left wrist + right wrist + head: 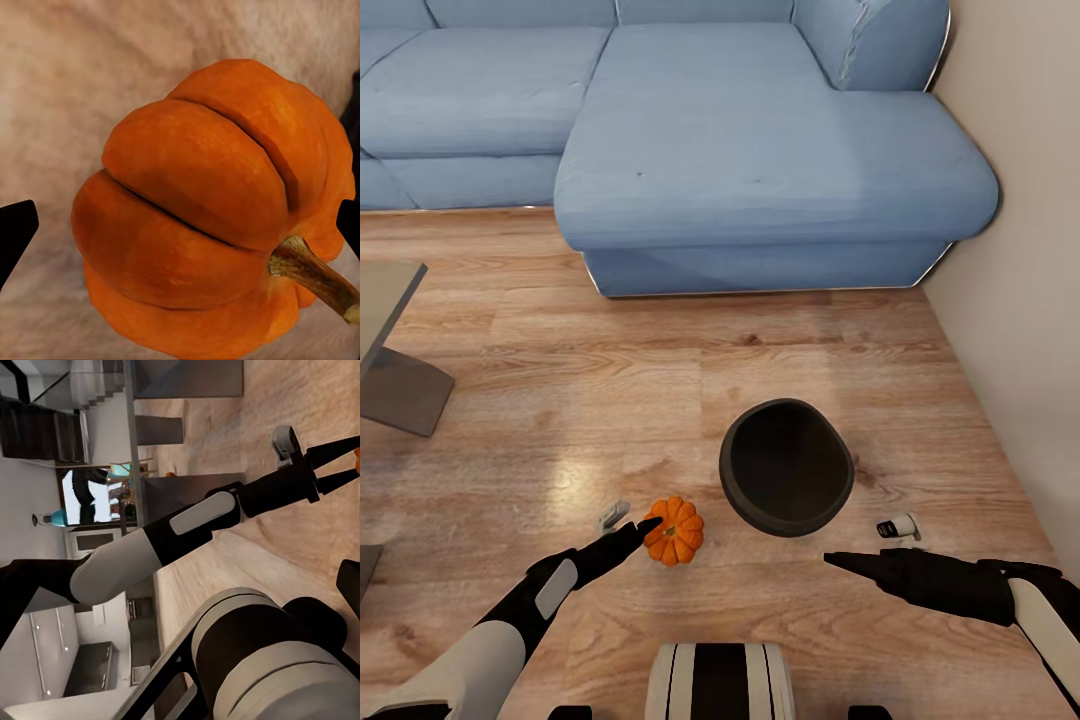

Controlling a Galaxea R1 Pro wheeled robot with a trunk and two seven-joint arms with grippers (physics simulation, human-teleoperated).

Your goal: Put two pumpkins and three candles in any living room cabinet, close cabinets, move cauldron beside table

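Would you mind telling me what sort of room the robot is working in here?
Most likely a living room: a blue corner sofa against a pale wall, a light wood plank floor, and the corner of a low grey table at the left.

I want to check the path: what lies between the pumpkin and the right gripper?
In the head view, bare wood floor lies between the pumpkin and the right gripper. The cauldron sits just beyond that stretch, toward the sofa.
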